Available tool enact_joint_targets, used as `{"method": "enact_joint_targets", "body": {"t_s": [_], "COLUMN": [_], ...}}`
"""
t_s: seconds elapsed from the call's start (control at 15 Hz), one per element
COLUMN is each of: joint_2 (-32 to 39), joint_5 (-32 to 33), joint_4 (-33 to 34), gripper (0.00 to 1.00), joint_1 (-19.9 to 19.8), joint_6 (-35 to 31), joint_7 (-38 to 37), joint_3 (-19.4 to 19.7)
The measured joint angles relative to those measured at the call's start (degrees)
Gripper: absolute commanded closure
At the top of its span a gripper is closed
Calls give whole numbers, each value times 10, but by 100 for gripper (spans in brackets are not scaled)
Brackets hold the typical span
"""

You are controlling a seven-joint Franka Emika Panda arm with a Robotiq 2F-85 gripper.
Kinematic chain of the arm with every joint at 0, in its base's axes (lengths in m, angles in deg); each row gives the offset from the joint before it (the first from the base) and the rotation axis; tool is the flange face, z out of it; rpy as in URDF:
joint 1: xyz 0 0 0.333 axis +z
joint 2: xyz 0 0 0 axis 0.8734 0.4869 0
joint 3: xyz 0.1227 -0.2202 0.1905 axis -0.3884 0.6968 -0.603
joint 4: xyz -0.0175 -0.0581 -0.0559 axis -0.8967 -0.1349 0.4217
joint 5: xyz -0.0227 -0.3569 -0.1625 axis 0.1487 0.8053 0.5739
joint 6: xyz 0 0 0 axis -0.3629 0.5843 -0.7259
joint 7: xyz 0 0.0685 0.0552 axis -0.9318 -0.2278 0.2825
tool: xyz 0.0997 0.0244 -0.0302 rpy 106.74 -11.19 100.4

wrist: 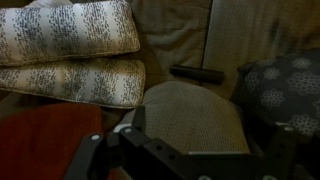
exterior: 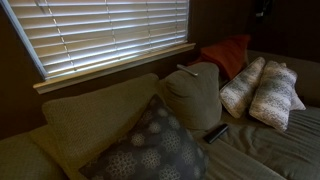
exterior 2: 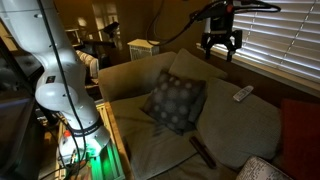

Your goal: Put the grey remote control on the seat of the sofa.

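The grey remote control (exterior 2: 242,94) lies on top of a puffy olive back cushion (exterior 2: 245,120); in an exterior view it shows as a pale bar (exterior: 187,69) on that cushion's top. My gripper (exterior 2: 221,42) hangs open and empty above and a little behind it, not touching. In the wrist view the gripper (wrist: 195,142) is over the same cushion (wrist: 190,110), and the grey remote is not clearly shown there. The ribbed olive-tan sofa seat (exterior 2: 165,150) (exterior: 270,150) (wrist: 180,40) lies below.
A black remote (exterior 2: 203,152) (exterior: 217,133) (wrist: 197,73) lies on the seat. A dark patterned pillow (exterior 2: 175,100) (exterior: 145,150) leans at the back. Two pale knitted pillows (exterior: 258,90) (wrist: 70,50) and a red pillow (exterior: 228,55) are at one end. Window blinds (exterior: 110,30) are behind.
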Motion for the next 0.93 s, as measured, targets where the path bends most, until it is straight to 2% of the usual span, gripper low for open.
{"method": "enact_joint_targets", "body": {"t_s": [0.33, 0.47, 0.67, 0.93], "joint_2": [37, 59, 89, 134], "joint_5": [-98, -127, -144, -145], "joint_4": [16, 36, 68, 113], "gripper": [0, 0, 0, 0], "joint_1": [0, 0, 0, 0], "joint_6": [-64, -67, -77, -128], "joint_7": [64, 77, 78, 76], "joint_3": [4, 4, 4, 4]}}
